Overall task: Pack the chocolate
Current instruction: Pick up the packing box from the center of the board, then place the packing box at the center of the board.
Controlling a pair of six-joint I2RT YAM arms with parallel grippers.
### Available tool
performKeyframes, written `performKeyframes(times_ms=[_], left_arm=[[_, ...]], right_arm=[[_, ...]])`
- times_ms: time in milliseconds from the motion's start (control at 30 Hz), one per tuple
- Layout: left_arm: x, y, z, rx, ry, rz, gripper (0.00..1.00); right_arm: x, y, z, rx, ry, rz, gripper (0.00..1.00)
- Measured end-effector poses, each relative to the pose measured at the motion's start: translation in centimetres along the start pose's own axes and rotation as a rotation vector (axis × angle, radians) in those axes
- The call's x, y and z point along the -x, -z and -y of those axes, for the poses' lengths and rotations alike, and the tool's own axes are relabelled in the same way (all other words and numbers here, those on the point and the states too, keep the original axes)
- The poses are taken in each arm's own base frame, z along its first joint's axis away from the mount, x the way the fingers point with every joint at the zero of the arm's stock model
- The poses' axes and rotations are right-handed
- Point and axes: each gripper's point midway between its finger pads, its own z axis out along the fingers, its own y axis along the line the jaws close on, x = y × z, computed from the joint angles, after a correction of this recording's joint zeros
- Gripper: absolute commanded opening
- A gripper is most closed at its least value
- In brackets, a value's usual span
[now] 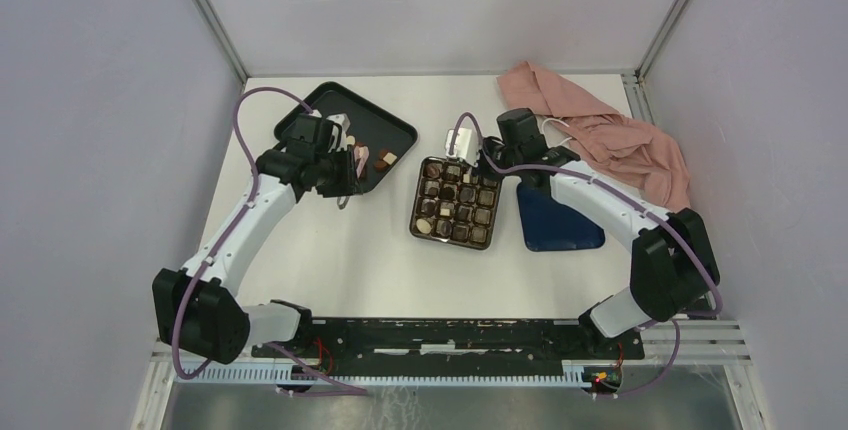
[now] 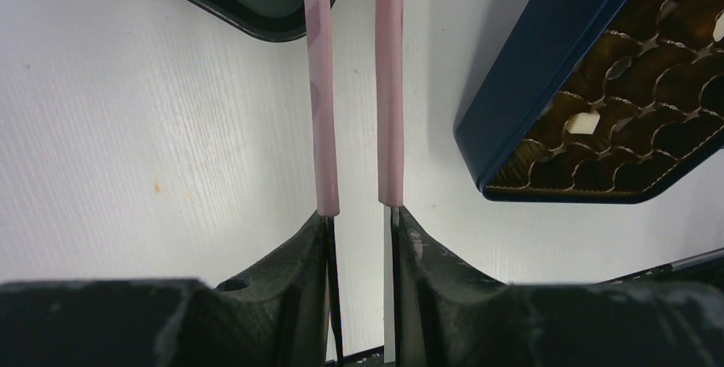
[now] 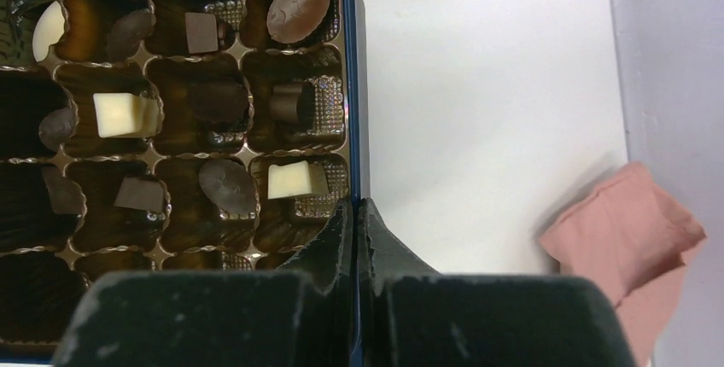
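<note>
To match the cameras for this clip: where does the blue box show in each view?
Top: box in the middle of the table.
Left wrist: box at the right edge, upper half, seen corner-on.
Right wrist: box fills the left half, its blue wall running down the middle.
Shared landmark: the white table, in all three views.

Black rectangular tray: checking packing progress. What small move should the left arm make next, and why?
Probably reach the left end effector onto the black rectangular tray for a brown chocolate piece: its pink tongs stand open, the dark blue grid box has empty cells, the right end effector pins its wall.
</note>
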Motion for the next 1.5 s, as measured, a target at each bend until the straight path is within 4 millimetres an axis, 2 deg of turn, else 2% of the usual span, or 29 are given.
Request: performKeyframes(times_ms=[200,500,600,867,933,1100,1500], left_arm=[[0.2,-0.2,0.0,-0.005,-0.004,0.017,0.35],[-0.7,-1.1,-0.4,0.003,-0.006,-0.006,0.35],[-1.1,-1.8,-0.7,0.016,-0.003,-0.034,0.35],[-2.7,-3.8,-1.9,0.064,0.006,-0.153,0.36],[-2.8,-4.1,-2.2,0.077,0.009,-0.172,0.36],[-2.7,-4.8,-2.6,0.104,0.013,-0.209,0.36],[-0.9,-5.8,-3.0,0.13,0.018,-0.243,0.37]], right_arm=[[0.2,0.5,0.7,-0.037,0.004,-0.005,0.0],[-0.3,-0.3,-0.3,-0.003,-0.055,0.003,0.0],[-1.1,-1.3,-0.9,0.038,-0.096,0.006,0.0],[-4.9,-3.5,-2.8,0.147,-0.25,-0.034,0.0],[-5.2,-3.7,-3.0,0.156,-0.269,-0.037,0.03],[-4.9,-3.9,-3.6,0.18,-0.296,-0.022,0.2],[-4.3,-3.7,-3.7,0.196,-0.303,-0.003,0.42]])
